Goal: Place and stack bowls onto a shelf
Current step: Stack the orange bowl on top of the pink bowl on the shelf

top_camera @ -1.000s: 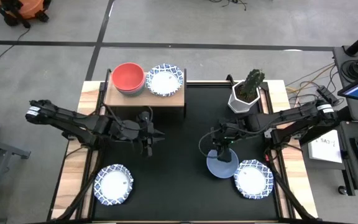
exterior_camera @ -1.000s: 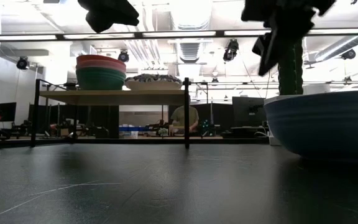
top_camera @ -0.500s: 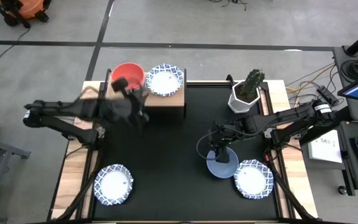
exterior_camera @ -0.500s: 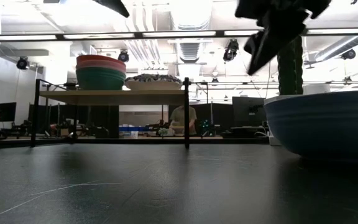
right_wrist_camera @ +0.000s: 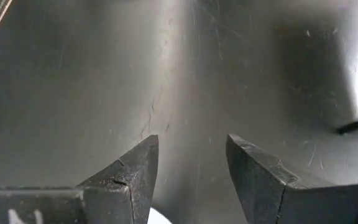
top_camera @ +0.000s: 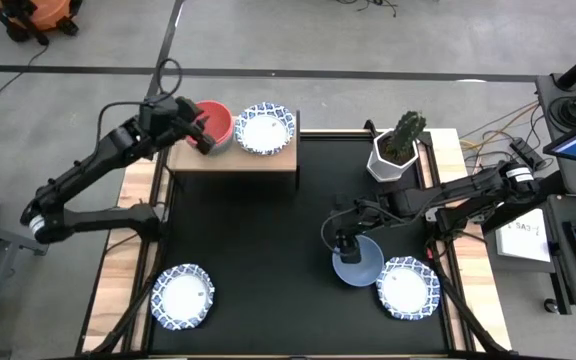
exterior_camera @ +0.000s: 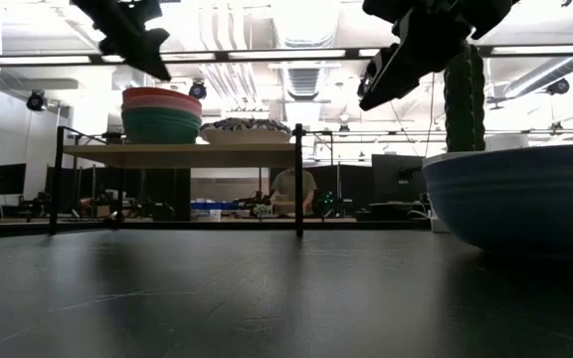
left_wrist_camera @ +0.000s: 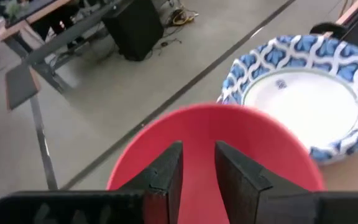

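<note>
The shelf [top_camera: 240, 160] stands at the table's far left side. On it sit a stack with the red bowl [top_camera: 219, 117] on top, pink and green bowls [exterior_camera: 160, 121] under it, and a white blue-rimmed bowl [top_camera: 265, 129] beside it. My left gripper [top_camera: 206, 138] hovers over the red bowl [left_wrist_camera: 216, 143], its fingers a narrow gap apart. The blue bowl [top_camera: 359, 263] rests on the table. My right gripper [top_camera: 343, 243] hangs open above the table at this bowl's left edge, fingers pointing down.
Two more white blue-rimmed bowls rest on the table, one near left [top_camera: 183, 296], one near right [top_camera: 408, 287] beside the blue bowl. A white cactus pot [top_camera: 396, 152] stands far right. The black table middle [top_camera: 268, 240] lies bare between the arms.
My left arm has swung from the table's middle up and toward the far left, ending over the red bowl on the shelf. My right gripper has shifted a little toward the table's left, from above the blue bowl to its left edge. The bowls have stayed put.
</note>
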